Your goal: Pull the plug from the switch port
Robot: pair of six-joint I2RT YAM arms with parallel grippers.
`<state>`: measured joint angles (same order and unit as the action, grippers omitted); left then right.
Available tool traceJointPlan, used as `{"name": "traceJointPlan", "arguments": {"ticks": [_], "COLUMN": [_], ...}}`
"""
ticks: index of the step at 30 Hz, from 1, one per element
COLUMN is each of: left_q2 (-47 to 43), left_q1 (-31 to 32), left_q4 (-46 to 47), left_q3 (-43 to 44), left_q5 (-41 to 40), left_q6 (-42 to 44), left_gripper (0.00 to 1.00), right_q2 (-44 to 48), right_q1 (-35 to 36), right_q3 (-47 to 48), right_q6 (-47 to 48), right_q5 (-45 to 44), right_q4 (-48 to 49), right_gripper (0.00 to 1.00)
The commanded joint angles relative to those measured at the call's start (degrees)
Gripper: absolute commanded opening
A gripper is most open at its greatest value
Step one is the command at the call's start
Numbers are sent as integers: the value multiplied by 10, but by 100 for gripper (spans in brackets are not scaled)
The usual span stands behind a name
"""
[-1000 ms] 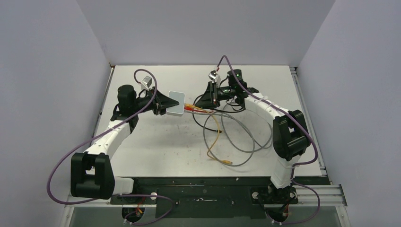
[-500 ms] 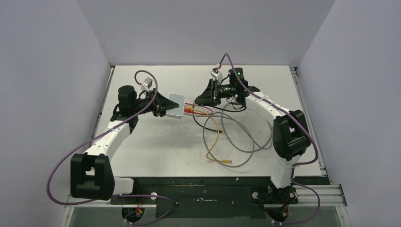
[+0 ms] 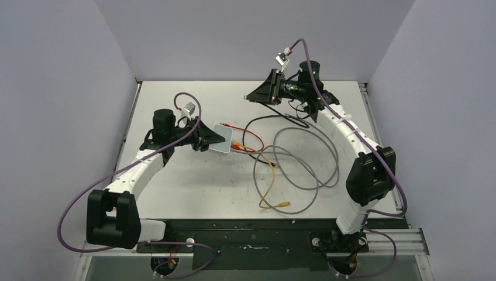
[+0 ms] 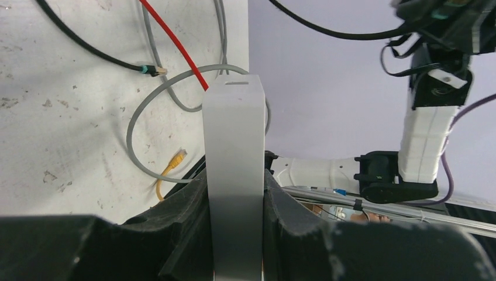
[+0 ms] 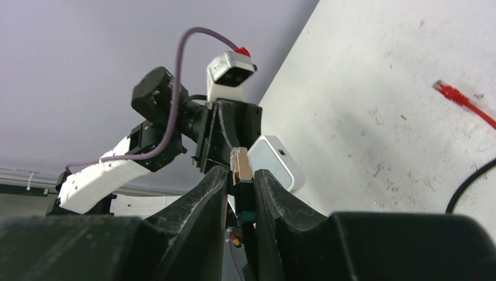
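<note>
My right claw (image 5: 240, 171) is narrow, pinching the plug (image 5: 240, 161) just behind its connector, with the black lead (image 3: 260, 117) trailing. My left claw (image 4: 235, 175) is clamped on the flat faces of the switch box (image 4: 234, 129), held on edge. The box sits well apart from my right claw, ahead and below it, and the plug is clear of any port. Judgement: extraction done. Next: lower the plug to the bench (image 3: 175, 105) and release it, keeping the left grip steady.
</note>
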<state>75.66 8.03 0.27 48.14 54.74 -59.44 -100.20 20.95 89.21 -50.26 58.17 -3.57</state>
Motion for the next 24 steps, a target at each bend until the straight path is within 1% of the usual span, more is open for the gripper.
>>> {"name": "traceJointPlan", "arguments": {"ticks": [1,6,12,15,19,24], "left_q2": [-4,7,21,29,41,53], "left_q1": [15,33,54,63,80,103], "left_q4": [-36,-58,-109,-139,-183,-232], "left_q3": [28,29,34,37,51,76], "left_q5": [1,-10,-29,-42,-55,-68], "left_q6": [38,61,105,125,159,196], "left_gripper": [0,0,0,0,0,0], "right_q2": [43,34,14,4,4,-1], "right_q1": [-8,-13,-14,-15,-23,-34], "right_q3": [55,114,193,229,241,262], "right_q6": [9,22,24,8,-29,-50], "right_q5": [-28,-36,-38,-34,-28,-32], "right_q4": [16,-12,-30,-12,50,84], "right_gripper": [5,5,5,5,5,5]}}
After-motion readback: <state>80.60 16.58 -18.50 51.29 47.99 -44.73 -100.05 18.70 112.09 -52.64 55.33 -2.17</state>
